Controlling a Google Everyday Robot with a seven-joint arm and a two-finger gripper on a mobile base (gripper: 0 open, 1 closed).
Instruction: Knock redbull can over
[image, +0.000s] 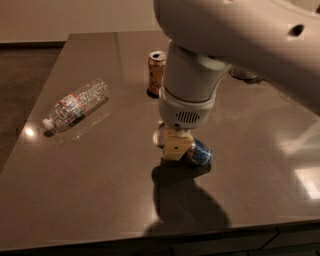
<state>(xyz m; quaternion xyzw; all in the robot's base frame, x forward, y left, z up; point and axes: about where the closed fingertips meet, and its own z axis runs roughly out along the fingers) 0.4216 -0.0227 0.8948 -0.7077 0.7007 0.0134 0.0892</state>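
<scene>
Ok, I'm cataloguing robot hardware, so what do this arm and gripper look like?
The arm is a bulky, rounded off-white shell with one small dark hole; its cylindrical wrist carries a slotted vent. The gripper, low over the table beside the redbull can, is a tan blocky piece.

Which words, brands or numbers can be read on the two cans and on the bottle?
No text can be read.
redbull can, right beside the gripper low over the table: print too blurred.
gold can: print too blurred.
plastic bottle: label too blurred.
</scene>
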